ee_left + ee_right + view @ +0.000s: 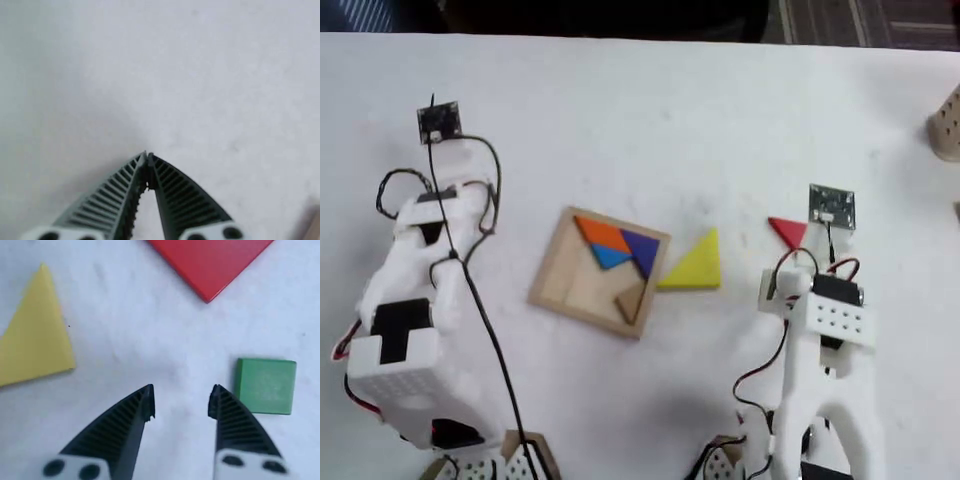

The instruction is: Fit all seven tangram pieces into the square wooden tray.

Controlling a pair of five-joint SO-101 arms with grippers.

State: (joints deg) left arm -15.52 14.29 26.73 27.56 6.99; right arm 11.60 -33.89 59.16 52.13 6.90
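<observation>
1. The left gripper (146, 157) is clenched, its two ridged tips meeting. It holds nothing and hangs above the bare white table (200, 75).
2. The right gripper (181, 402) is released, its jaws parted with only table between them.
3. A green square (265, 386) lies just beside one of its fingers. A red triangle (210, 262) and a yellow triangle (35, 335) lie farther off.
4. The square wooden tray (570, 285) sits between the arms. It holds an orange piece (600, 235), a blue piece (611, 257), a purple piece (642, 250) and a brown piece (632, 298).
5. The yellow triangle lies outside the tray, just beside it.

Pieces (603, 236) lie in the tray (563, 287), one big triangle (696, 265) just right of it, the other big triangle (787, 231) farther right.
</observation>
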